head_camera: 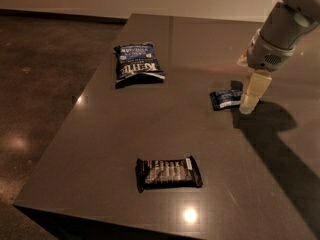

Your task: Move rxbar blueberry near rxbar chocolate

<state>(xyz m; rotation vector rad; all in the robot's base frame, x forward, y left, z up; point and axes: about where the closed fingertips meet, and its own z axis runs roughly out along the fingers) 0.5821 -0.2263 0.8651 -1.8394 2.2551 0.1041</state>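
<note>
The rxbar blueberry [225,98] is a small dark-blue wrapper with a pale label, lying flat on the dark table [125,134] at the right of middle. The rxbar chocolate [168,172] is a black wrapper with white text, lying flat near the front edge, well apart from the blue bar. My gripper [248,104] hangs from the arm at the upper right, pointing down, its pale tip at the right end of the blue bar, close to the table top.
A larger blue chip bag [137,64] with white lettering lies at the back left of the table. The table's left edge drops to a dark polished floor [40,84]. The arm's shadow falls across the right side of the table.
</note>
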